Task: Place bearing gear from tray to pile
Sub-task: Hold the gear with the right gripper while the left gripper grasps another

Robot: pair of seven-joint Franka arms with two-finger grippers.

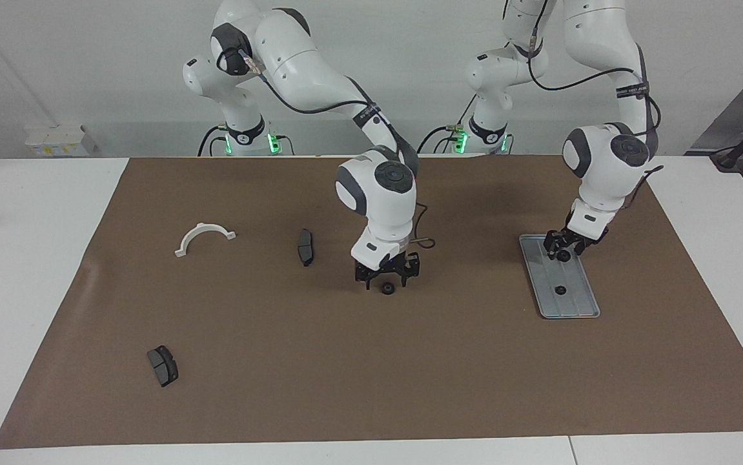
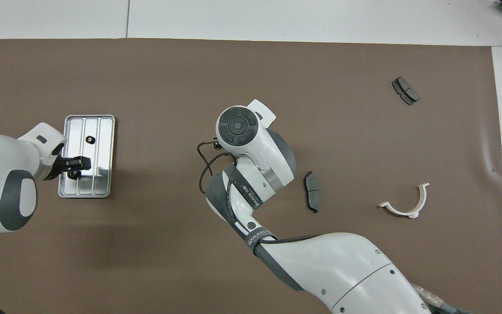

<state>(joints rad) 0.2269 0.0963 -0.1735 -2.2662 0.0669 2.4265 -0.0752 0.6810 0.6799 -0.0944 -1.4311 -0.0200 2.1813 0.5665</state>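
Observation:
The silver tray (image 1: 574, 297) (image 2: 102, 152) lies toward the left arm's end of the mat. Two small black bearing gears sit on it, one nearer to the robots (image 1: 563, 256) (image 2: 74, 174) and one farther (image 1: 559, 290) (image 2: 89, 139). My left gripper (image 1: 563, 248) (image 2: 76, 165) is open, low over the nearer gear, its fingers either side of it. A third gear (image 1: 387, 289) lies on the mat mid-table. My right gripper (image 1: 387, 278) is open just above it; the overhead view hides both under the wrist.
The pile's parts lie scattered toward the right arm's end: a dark brake pad (image 1: 305, 247) (image 2: 312, 191), a white half-ring bracket (image 1: 204, 237) (image 2: 405, 205), and a second brake pad (image 1: 162, 365) (image 2: 405, 90) farthest from the robots. A brown mat (image 1: 371, 387) covers the table.

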